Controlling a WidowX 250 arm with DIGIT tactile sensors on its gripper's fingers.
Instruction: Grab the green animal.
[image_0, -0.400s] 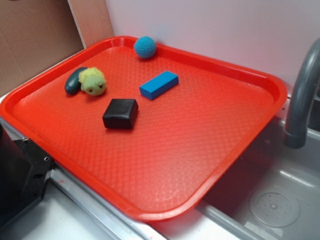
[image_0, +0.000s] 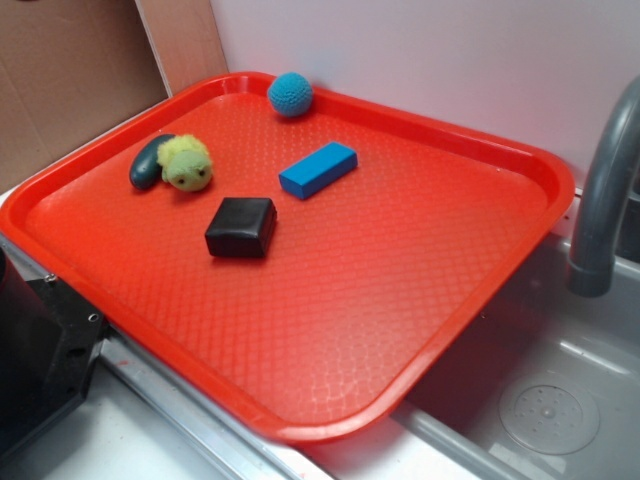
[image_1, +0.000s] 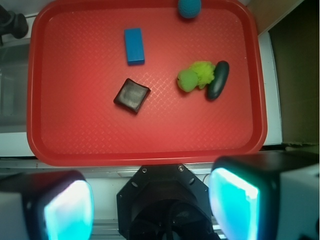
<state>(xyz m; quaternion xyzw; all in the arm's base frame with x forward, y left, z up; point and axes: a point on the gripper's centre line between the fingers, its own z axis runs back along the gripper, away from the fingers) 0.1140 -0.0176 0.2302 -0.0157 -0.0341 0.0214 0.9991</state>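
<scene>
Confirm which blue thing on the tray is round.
The crocheted ball, up against the tray's far rim. The other blue thing is a flat rectangular block.

In the wrist view the hand (image_1: 150, 205) shows two broad fingers (image_1: 67, 207) at about 7 and 5 o'clock, each a rounded block with a black rim, a pale grey outer side and a glossy inner face glowing cyan-white. Between them at 6 o'clock sits a black, many-sided housing (image_1: 162, 202) with small silver screws along its upper edge and dark ribbed parts inside.
</scene>
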